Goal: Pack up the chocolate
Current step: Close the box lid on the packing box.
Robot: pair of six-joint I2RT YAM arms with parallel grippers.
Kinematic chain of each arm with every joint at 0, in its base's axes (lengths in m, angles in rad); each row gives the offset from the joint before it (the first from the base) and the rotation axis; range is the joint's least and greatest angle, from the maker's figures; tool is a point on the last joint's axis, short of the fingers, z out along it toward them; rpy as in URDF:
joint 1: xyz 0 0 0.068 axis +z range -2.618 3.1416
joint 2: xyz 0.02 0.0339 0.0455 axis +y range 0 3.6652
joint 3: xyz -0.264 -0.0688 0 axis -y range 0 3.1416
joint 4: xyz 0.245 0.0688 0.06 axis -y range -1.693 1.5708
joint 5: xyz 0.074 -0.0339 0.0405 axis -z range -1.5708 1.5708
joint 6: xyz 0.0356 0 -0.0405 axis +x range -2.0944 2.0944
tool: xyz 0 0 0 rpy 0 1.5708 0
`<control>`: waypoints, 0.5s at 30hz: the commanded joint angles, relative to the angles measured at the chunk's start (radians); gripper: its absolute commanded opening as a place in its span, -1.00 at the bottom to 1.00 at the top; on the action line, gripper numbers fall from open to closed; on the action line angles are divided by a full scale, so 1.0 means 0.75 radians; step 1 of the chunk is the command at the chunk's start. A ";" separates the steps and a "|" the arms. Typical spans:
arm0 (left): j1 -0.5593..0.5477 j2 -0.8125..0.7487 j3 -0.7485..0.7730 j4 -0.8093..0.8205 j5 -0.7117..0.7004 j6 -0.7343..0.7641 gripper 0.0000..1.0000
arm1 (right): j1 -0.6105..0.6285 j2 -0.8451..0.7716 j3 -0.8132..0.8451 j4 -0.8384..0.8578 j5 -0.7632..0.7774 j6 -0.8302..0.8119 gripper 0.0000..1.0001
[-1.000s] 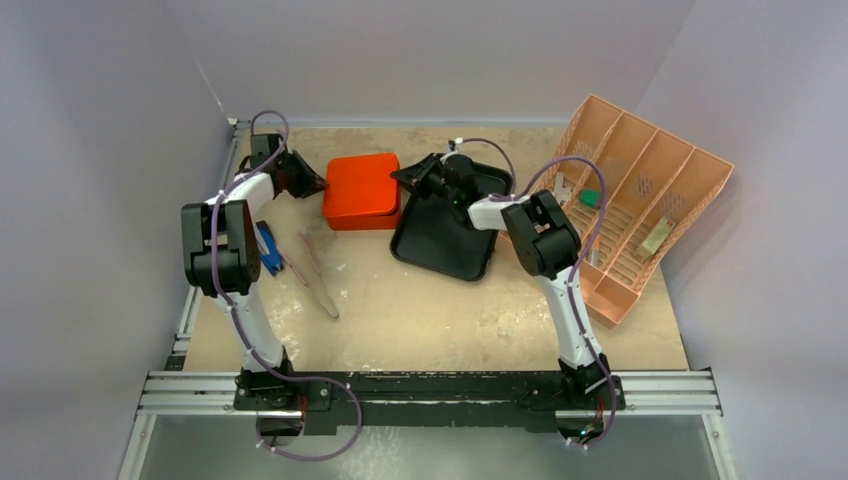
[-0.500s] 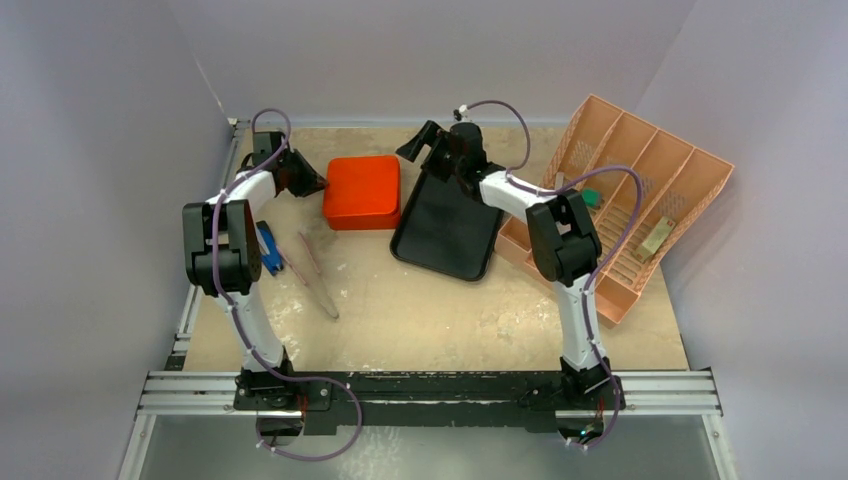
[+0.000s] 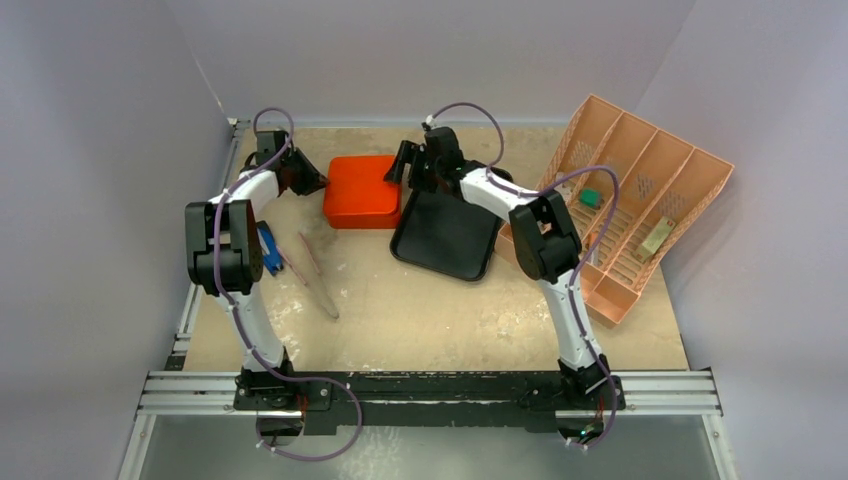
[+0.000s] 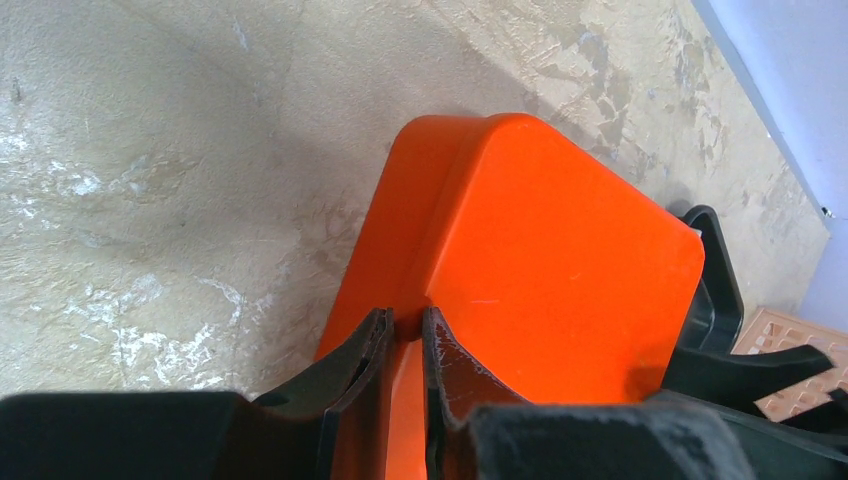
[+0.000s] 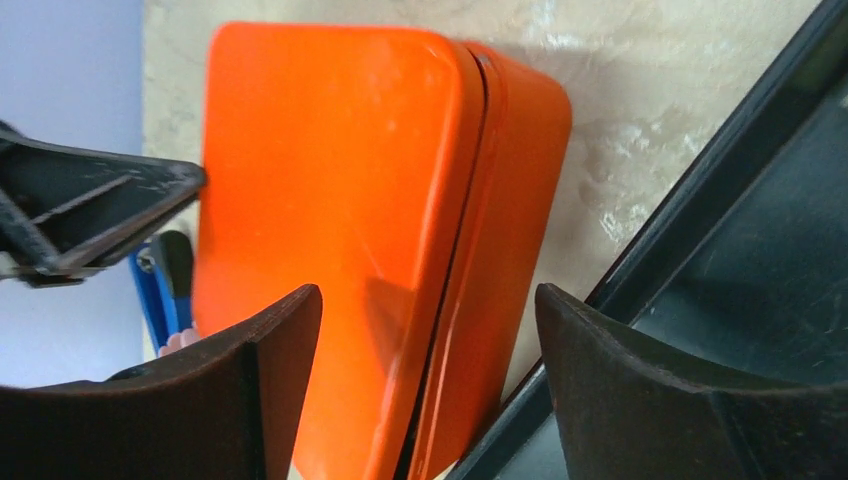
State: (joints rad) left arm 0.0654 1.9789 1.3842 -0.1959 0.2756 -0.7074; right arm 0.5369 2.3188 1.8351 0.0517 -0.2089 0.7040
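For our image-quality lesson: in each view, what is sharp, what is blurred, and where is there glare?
Top external: even soft light, all sharp, faint shadows. Left wrist: the glossy orange plastic box is sharp, the left tool dark with little detail. Right wrist: right tool fingers blurred, sheen on the box lid.

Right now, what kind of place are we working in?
Likely a robot test cell in a lab: two arms bolted to a metal rail, a scuffed board table, plain walls closing it in.
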 commanded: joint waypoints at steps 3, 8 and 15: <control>-0.052 0.037 0.026 -0.003 -0.008 -0.036 -0.73 | 0.019 0.036 0.008 -0.173 0.076 -0.037 0.27; -0.052 0.041 0.015 0.060 0.076 -0.089 -0.73 | 0.018 0.008 -0.128 -0.110 0.076 0.044 -0.37; -0.052 0.004 0.018 0.107 0.158 -0.133 -0.60 | 0.017 0.003 -0.200 -0.026 0.090 0.053 -0.74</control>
State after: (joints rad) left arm 0.0563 1.9839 1.3865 -0.1688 0.2905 -0.7635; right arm 0.5438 2.2913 1.7409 0.1047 -0.1967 0.7712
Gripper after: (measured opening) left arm 0.167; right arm 0.216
